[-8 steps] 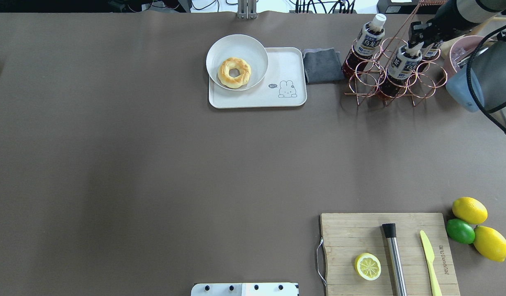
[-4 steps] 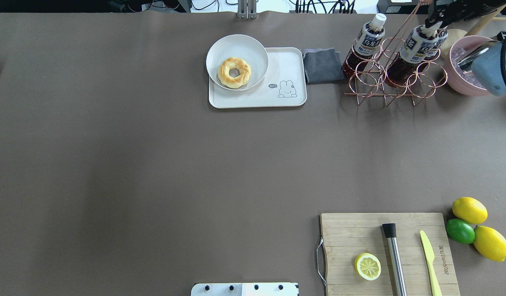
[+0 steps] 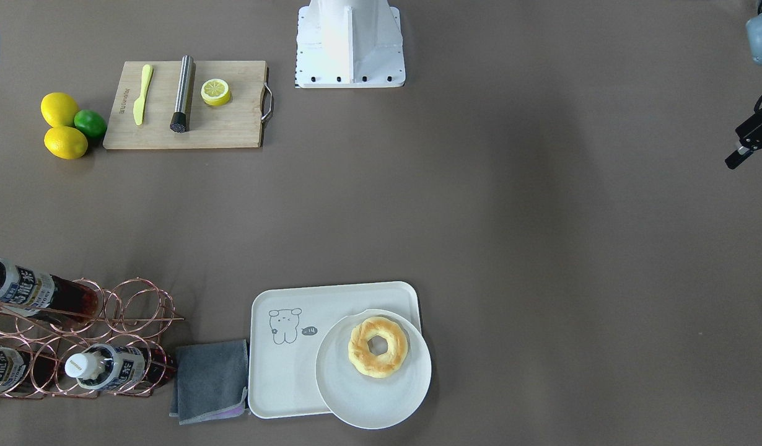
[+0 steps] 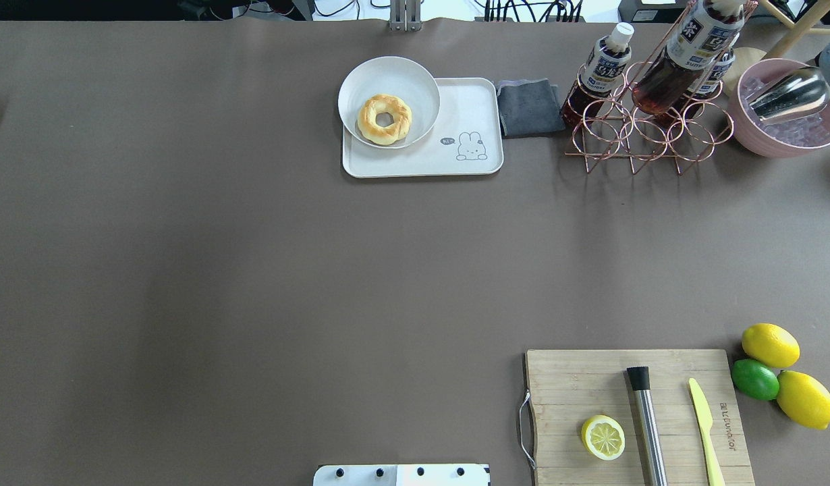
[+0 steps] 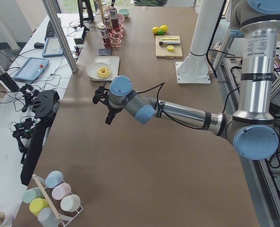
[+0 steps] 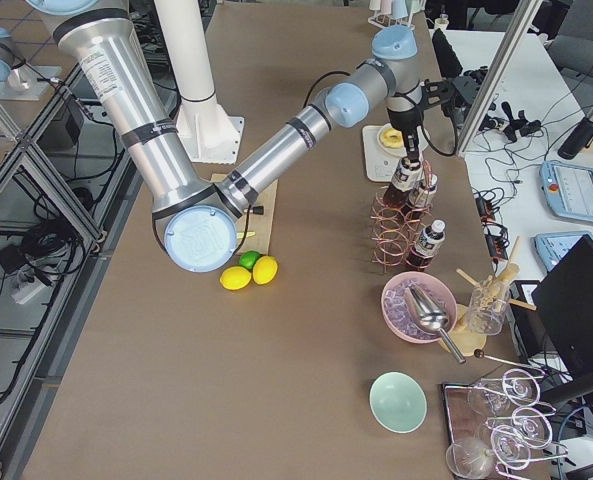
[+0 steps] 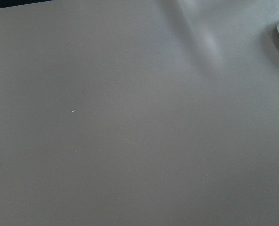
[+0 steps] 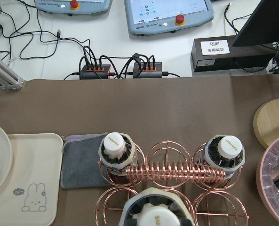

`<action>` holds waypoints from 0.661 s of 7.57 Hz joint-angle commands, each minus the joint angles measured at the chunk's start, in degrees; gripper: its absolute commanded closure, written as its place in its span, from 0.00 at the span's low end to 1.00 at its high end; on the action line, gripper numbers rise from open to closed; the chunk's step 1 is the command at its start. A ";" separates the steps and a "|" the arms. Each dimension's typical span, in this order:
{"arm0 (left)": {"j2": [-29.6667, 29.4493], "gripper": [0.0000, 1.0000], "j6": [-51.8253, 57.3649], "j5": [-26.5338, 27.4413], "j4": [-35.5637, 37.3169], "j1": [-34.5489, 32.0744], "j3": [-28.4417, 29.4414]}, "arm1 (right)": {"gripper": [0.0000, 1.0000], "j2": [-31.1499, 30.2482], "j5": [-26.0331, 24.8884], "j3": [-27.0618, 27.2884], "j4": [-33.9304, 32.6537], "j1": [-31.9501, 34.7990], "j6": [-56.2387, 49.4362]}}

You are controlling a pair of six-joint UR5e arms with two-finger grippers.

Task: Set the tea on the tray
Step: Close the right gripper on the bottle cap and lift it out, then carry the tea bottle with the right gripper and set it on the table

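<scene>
My right gripper point(image 6: 413, 153) is shut on the cap of one tea bottle point(image 4: 688, 57) and holds it tilted above the copper rack point(image 4: 648, 135). The bottle's top fills the bottom of the right wrist view point(image 8: 154, 217). Two more tea bottles point(image 4: 607, 67) point(image 4: 717, 74) stand in the rack. The off-white tray point(image 4: 482, 121) with the cartoon animal lies left of the rack, a grey cloth point(image 4: 528, 106) between them. My left gripper point(image 3: 735, 160) hovers empty over bare table far on the other side, and its fingers are wide open.
A round white plate point(image 4: 388, 74) with a doughnut point(image 4: 384, 119) covers the tray's left half. A pink ice bowl with a metal scoop point(image 4: 786, 108) stands right of the rack. A wooden board point(image 4: 590, 385) with a lemon half, muddler and knife, and whole citrus point(image 4: 769, 344), lie near me.
My right gripper has risen with the tea bottle, pulling it up out of its rack ring. The gripper and arm have left the overhead view. The left arm has not visibly moved.
</scene>
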 commanded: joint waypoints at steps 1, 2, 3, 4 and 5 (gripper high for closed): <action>0.00 0.01 -0.39 -0.02 -0.93 0.92 0.06 | 1.00 4.58 -0.87 2.18 -5.13 -6.38 7.41; 0.00 0.01 -0.39 -0.02 -0.93 0.92 0.06 | 1.00 8.24 -4.79 1.92 -5.39 -11.82 14.78; 0.00 0.01 -0.39 -0.02 -0.93 0.92 0.06 | 1.00 11.06 -9.79 1.57 -6.17 -19.36 20.69; 0.00 0.01 -0.39 -0.02 -0.93 0.92 0.06 | 1.00 14.40 -15.50 -0.09 -6.53 -26.57 27.01; 0.09 0.01 -0.39 -0.02 -0.93 0.92 0.06 | 1.00 17.13 -20.78 -0.97 -7.84 -33.08 31.86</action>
